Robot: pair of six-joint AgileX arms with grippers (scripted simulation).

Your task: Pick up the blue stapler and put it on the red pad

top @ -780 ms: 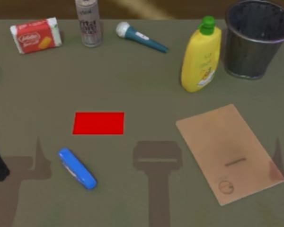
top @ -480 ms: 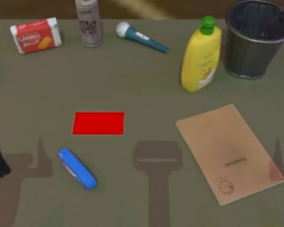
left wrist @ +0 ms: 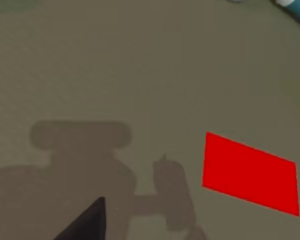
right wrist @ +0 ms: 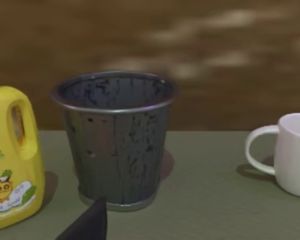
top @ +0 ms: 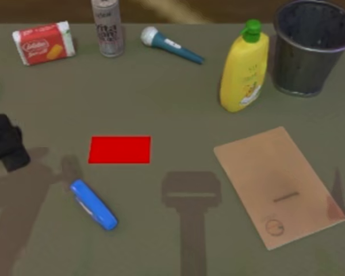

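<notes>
The blue stapler [top: 93, 204] lies slantwise on the table at front left, with nothing touching it. Just behind and to its right, the red pad [top: 119, 149] lies flat and bare; it also shows in the left wrist view as the red pad [left wrist: 250, 172]. My left gripper [top: 6, 144] hovers near the table's left edge, left of the pad and behind-left of the stapler. One dark fingertip [left wrist: 90, 220] shows far to one side, so the jaws stand open and empty. My right arm is out of the top view; its fingertip [right wrist: 90, 222] points toward the bin.
Along the back stand a red-and-white snack packet [top: 44, 42], a grey can [top: 107, 26], a teal microphone [top: 169, 45], a yellow bottle [top: 244, 66] and a dark metal bin [top: 310, 46]. A tan board [top: 279, 184] lies front right. A white mug [right wrist: 295, 152] stands beside the bin.
My left gripper has moved from the left edge toward the back and slightly inward, and its shadow now reaches the stapler's end. Stapler and pad have not moved.
</notes>
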